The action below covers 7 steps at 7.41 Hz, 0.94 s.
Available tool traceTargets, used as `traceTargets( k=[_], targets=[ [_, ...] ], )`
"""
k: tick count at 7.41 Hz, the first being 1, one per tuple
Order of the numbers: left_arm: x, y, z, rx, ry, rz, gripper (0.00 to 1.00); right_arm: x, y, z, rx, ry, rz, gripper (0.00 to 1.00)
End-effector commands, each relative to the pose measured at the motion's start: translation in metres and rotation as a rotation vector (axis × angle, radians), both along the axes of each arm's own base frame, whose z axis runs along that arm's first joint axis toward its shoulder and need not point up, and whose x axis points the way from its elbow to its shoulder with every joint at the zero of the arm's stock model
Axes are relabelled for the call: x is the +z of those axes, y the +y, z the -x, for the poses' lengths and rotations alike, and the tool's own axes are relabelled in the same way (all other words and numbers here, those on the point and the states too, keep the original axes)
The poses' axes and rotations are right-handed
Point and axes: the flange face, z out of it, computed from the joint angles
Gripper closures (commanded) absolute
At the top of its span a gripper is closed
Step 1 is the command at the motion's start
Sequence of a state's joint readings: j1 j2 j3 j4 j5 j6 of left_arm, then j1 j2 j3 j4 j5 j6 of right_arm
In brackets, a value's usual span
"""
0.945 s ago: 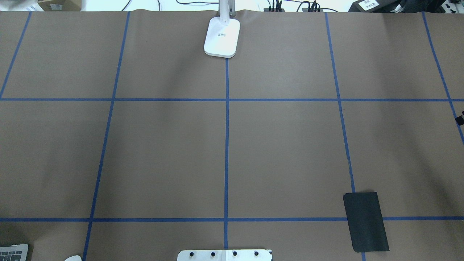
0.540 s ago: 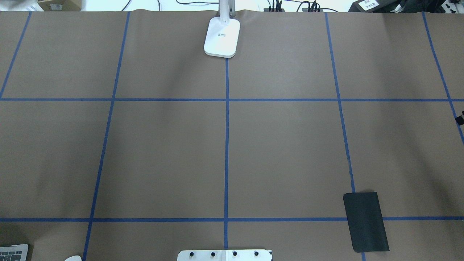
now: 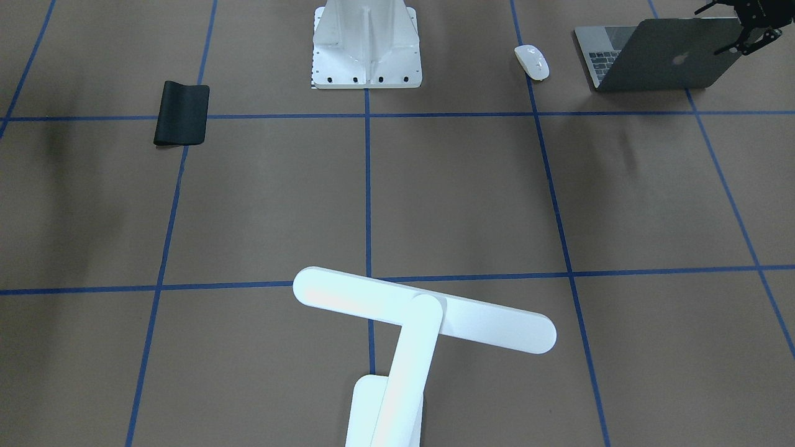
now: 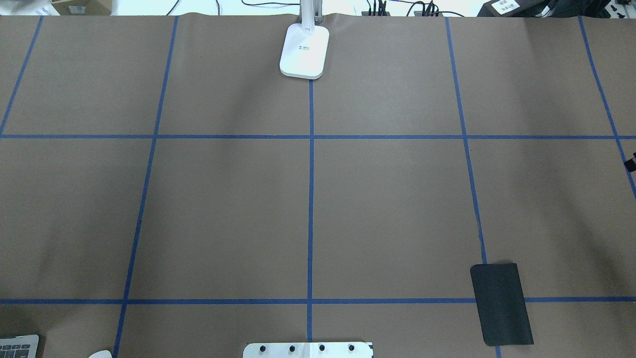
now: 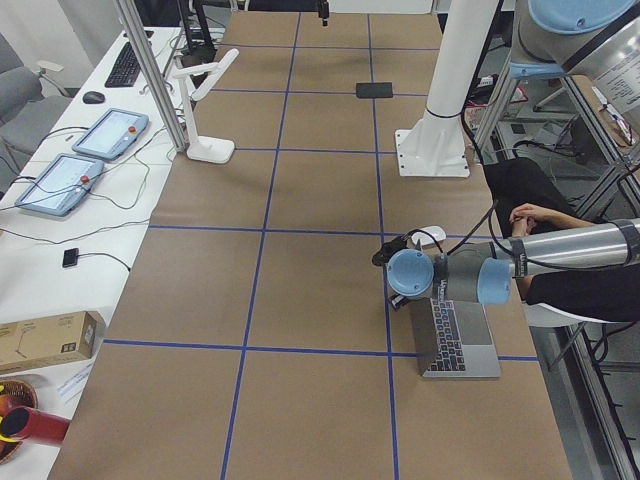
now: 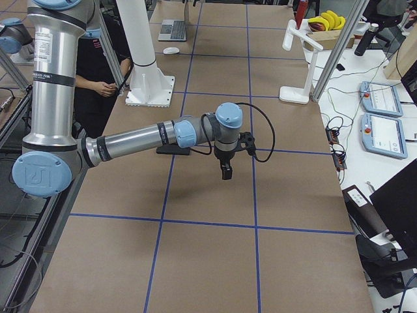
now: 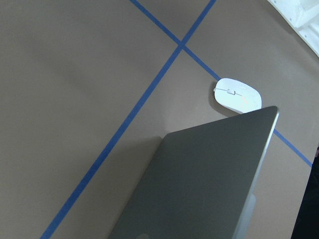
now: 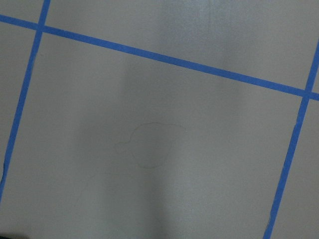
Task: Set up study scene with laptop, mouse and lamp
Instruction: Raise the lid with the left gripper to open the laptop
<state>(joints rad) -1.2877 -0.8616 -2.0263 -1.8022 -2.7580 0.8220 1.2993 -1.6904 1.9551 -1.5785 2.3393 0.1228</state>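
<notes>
The laptop (image 3: pixel 664 59) stands half open at the robot's near left, its lid with the logo facing the front camera; a corner of it shows in the overhead view (image 4: pixel 17 345). My left gripper (image 3: pixel 723 31) is at the lid's outer top corner, with its jaws apart on either side of the edge. The left wrist view shows the lid (image 7: pixel 199 184) and the white mouse (image 7: pixel 239 94) beside it. The mouse (image 3: pixel 532 62) lies between the laptop and the pedestal. The lamp (image 3: pixel 422 316) stands at the far middle, its base showing in the overhead view (image 4: pixel 304 49). My right gripper (image 6: pixel 225 171) hangs over bare table; its jaws are open.
A black mat (image 4: pixel 502 304) lies at the near right. The white bolted pedestal (image 3: pixel 366 43) stands at the near middle. Blue tape lines grid the brown table (image 4: pixel 387 214). Operator tablets lie on a side bench (image 6: pixel 384 114) beyond the far edge.
</notes>
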Motion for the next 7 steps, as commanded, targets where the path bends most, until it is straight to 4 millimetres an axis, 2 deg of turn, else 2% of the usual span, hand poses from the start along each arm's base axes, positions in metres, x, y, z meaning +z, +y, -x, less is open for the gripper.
traceTargets(
  k=[1, 3, 5, 7],
  targets=[
    [0.009, 0.002, 0.0, 0.002, -0.01, 0.017, 0.0, 0.0, 0.0, 0.0, 0.0, 0.0, -0.001, 0.0],
    [0.01, 0.0, 0.001, 0.002, -0.019, 0.006, 0.02, 0.0, 0.0, 0.0, 0.0, 0.0, -0.001, 0.0],
    [0.006, -0.009, -0.001, 0.009, -0.027, -0.042, 0.13, 0.0, 0.0, 0.0, 0.0, 0.0, -0.001, 0.0],
    [0.003, -0.014, -0.003, 0.019, -0.021, -0.077, 0.14, -0.001, 0.0, 0.0, 0.0, -0.001, -0.002, 0.0]
  ],
)
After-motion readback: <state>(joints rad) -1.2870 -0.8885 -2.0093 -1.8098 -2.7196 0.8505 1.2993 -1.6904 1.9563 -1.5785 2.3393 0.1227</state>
